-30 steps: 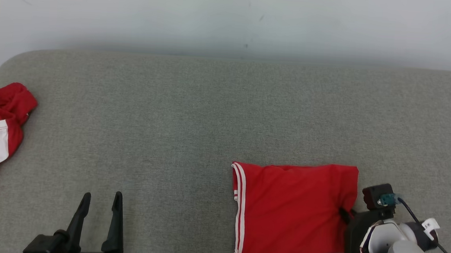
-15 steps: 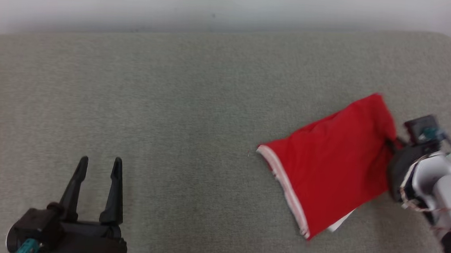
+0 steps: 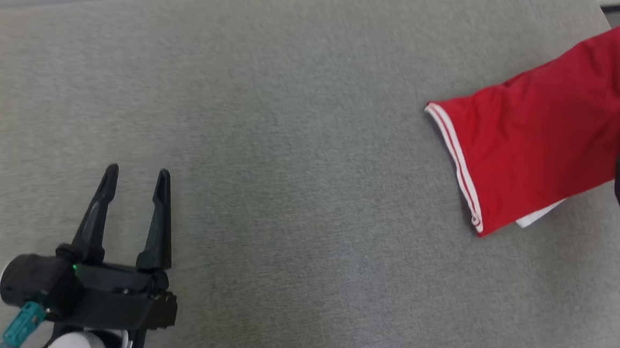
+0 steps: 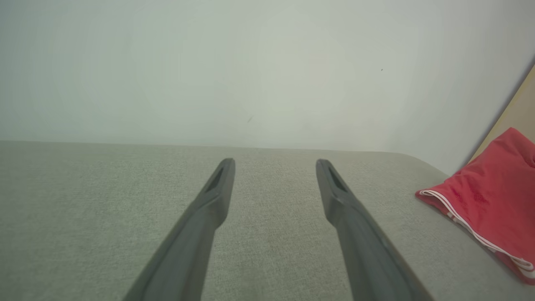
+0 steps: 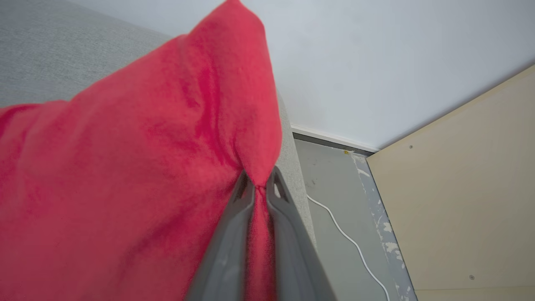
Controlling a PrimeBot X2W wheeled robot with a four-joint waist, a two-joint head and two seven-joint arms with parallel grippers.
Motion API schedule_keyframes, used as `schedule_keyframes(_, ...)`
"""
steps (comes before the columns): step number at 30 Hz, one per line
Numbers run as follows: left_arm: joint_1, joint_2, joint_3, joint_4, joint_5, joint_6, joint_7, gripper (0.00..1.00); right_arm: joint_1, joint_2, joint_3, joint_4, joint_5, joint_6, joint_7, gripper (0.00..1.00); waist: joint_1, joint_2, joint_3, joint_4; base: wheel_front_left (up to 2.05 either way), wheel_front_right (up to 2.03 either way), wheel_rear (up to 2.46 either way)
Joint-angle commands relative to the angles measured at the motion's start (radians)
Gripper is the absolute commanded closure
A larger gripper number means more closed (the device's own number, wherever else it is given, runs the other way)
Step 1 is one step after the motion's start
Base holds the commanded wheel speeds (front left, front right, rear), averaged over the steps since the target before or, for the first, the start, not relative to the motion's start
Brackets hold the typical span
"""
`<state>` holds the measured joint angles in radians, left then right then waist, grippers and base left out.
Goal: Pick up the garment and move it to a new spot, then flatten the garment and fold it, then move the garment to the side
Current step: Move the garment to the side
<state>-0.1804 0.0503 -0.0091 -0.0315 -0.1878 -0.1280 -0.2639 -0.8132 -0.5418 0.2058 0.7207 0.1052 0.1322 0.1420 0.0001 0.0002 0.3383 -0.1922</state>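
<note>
Garment [image 3: 533,139], folded: dragging it further toward upper right, clamped in right hand [image 5: 260,186] (left hand [image 3: 136,173] spread, empty); probably finishing.

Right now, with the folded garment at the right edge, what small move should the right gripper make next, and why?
Probably lower and open the right gripper to let go. It is shut on the middle of the garment's right side, which already lies folded at the right edge of the surface, with floor just beyond. A pull to the right could drag it off.
</note>
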Motion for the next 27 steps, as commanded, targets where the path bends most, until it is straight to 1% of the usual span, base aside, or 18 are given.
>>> schedule_keyframes(1,-0.019,0.003,0.003,-0.007,-0.004,-0.001,0.000,0.00,-0.012,0.001,-0.007,-0.010,-0.010,-0.003,-0.005,1.00,-0.0001,-0.0002,0.057,-0.055,0.00,0.00,0.00)
schedule_keyframes(6,-0.044,0.011,-0.008,-0.018,0.003,-0.001,0.000,0.00,-0.009,-0.001,-0.073,-0.055,-0.068,-0.003,-0.025,1.00,-0.0001,-0.0002,0.088,-0.075,0.00,0.00,0.00)
schedule_keyframes(8,-0.050,0.017,-0.012,-0.021,0.002,-0.001,0.000,0.00,-0.006,-0.011,-0.098,-0.061,-0.085,-0.003,-0.036,1.00,-0.0001,-0.0002,0.098,-0.077,0.00,0.00,0.00)
schedule_keyframes(12,-0.060,0.027,-0.016,-0.027,-0.001,-0.002,0.000,0.00,0.002,-0.009,-0.140,-0.077,-0.107,-0.003,-0.052,1.00,-0.0001,-0.0002,0.115,-0.080,0.00,0.00,0.00)
schedule_keyframes(15,-0.061,0.033,-0.016,-0.025,-0.003,-0.002,0.000,0.00,0.014,0.012,-0.158,-0.090,-0.118,-0.003,-0.064,1.00,-0.0001,-0.0002,0.121,-0.079,0.00,0.00,0.00)
schedule_keyframes(20,-0.063,0.035,-0.021,-0.016,-0.006,-0.002,0.000,0.00,0.025,0.024,-0.183,-0.106,-0.154,-0.003,-0.068,1.00,-0.0001,-0.0002,0.120,-0.068,0.00,0.00,0.00)
schedule_keyframes(21,-0.063,0.035,-0.020,-0.016,-0.006,-0.002,0.000,0.00,0.032,0.030,-0.183,-0.111,-0.156,-0.003,-0.068,0.64,-0.0001,-0.0002,0.117,-0.065,0.00,0.00,0.00)
schedule_keyframes(22,-0.063,0.034,-0.020,-0.014,-0.007,-0.002,0.000,0.00,0.039,0.032,-0.184,-0.115,-0.163,-0.003,-0.069,0.25,-0.0001,-0.0002,0.111,-0.062,0.00,0.00,0.00)
schedule_keyframes(23,-0.061,0.033,-0.018,-0.012,-0.008,-0.002,0.000,0.00,0.044,0.031,-0.186,-0.119,-0.170,-0.003,-0.069,0.00,-0.0001,-0.0002,0.106,-0.059,0.00,0.00,0.00)
schedule_keyframes(27,-0.055,0.026,0.000,-0.005,-0.007,-0.002,0.000,0.00,0.063,0.035,-0.194,-0.135,-0.177,-0.003,-0.085,0.00,-0.0001,-0.0002,0.080,-0.044,0.00,0.00,0.00)
